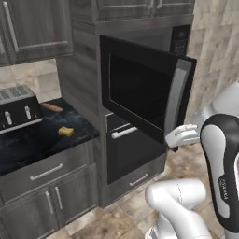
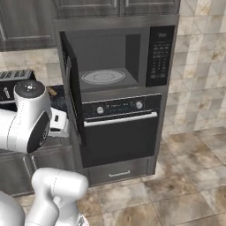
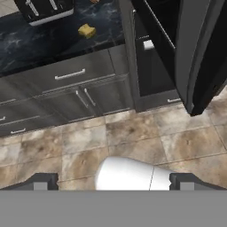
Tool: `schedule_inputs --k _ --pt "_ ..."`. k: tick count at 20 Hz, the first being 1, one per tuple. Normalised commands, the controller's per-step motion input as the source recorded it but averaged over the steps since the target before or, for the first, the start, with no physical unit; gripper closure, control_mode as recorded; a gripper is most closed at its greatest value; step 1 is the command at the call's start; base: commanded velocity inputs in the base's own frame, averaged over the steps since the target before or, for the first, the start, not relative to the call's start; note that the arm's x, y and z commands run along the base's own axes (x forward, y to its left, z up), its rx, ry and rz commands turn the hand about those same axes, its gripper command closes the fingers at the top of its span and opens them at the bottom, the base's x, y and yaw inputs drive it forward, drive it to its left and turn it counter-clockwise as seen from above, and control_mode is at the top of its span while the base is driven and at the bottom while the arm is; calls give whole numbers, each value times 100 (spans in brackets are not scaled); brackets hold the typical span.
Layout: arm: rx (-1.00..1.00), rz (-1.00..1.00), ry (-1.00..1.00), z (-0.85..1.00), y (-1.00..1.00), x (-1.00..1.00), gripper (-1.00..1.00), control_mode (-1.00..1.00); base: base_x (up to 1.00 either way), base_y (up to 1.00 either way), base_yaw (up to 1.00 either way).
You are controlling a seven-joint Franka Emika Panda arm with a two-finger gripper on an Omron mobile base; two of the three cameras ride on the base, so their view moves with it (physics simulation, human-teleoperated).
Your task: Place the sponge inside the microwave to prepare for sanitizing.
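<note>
You see the gripper (image 3: pixel 113 181) spread wide, holding nothing, just beside the microwave (image 2: pixel 114 55) door's edge; the sponge (image 1: pixel 66 131) lies left of the microwave.

Even, flat rendered light, soft shadows, slightly coarse and blurred throughout.

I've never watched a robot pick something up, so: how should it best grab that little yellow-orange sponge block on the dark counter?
Probably from straight above, the open gripper closing across the two opposite sides of the small yellow-orange sponge block. It lies flat and low on the dark marbled counter, with open space around it, so a side approach offers little to pinch.
</note>
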Motion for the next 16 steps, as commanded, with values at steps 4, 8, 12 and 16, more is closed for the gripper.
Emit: schedule_inputs --k 4,8,12,16 --pt "0 0 0 0 0 0 -100 100 -10 90 -4" --pt "0 0 0 0 0 0 -100 100 6 83 24" --pt "0 0 0 0 0 0 -100 100 48 51 28" --pt "0 0 0 0 0 0 -100 100 86 11 25"
